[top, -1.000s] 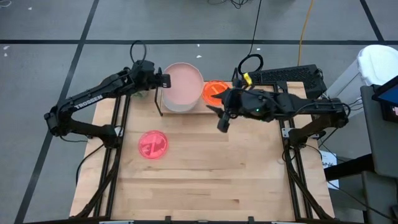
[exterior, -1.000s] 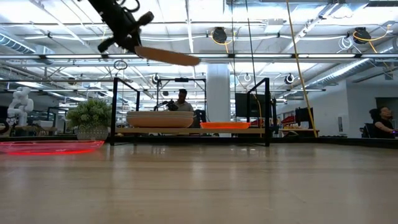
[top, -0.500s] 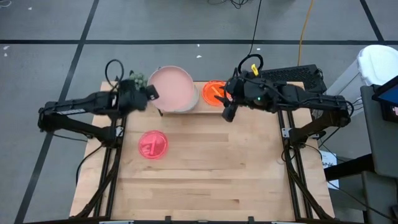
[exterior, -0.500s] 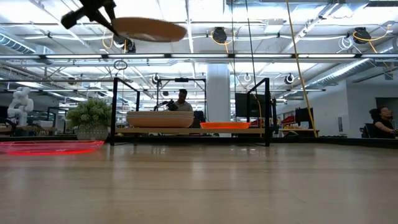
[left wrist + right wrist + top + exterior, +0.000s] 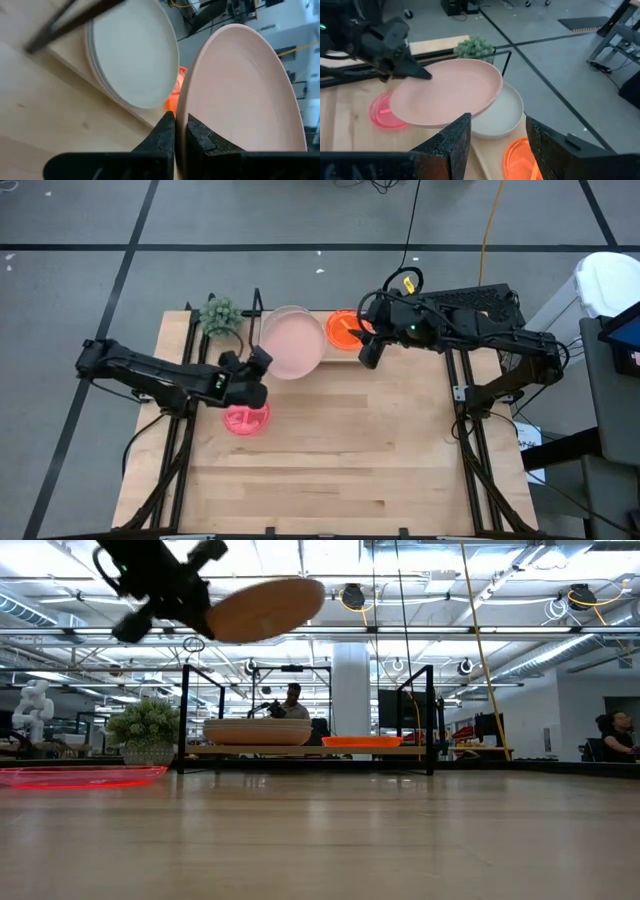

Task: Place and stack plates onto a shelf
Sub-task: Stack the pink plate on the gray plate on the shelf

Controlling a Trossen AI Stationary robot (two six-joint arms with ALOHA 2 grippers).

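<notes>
A pale pink plate (image 5: 292,345) hangs in the air over the shelf's near left end, with my left gripper (image 5: 252,376) shut on it. The shelf (image 5: 400,750) stands at the table's far edge. A stack of cream plates (image 5: 257,730) and an orange plate (image 5: 345,328) rest on its board. A neon pink plate (image 5: 245,419) lies flat on the table below my left gripper. My right gripper (image 5: 368,353) hovers open near the orange plate, with nothing between its fingers (image 5: 452,142). My left gripper pinches the pink plate's rim (image 5: 181,116) between its two fingers, one on the upper face and one on the underside. The fingers come from the table's left and near side, slanting down a little. The plate is lifted clear and tilted, its right edge (image 5: 318,592) raised.
A small potted plant (image 5: 219,313) stands at the table's far left corner beside the shelf's black wire end frame (image 5: 257,310). The near half of the wooden tabletop (image 5: 330,470) is bare. People sit in the room beyond the table.
My left gripper has carried the pink plate from over the cream stack toward the table's near edge and lower, rolling its wrist. The plate's right edge, which dipped before, now tips up. My right gripper has drifted a little toward the shelf.
</notes>
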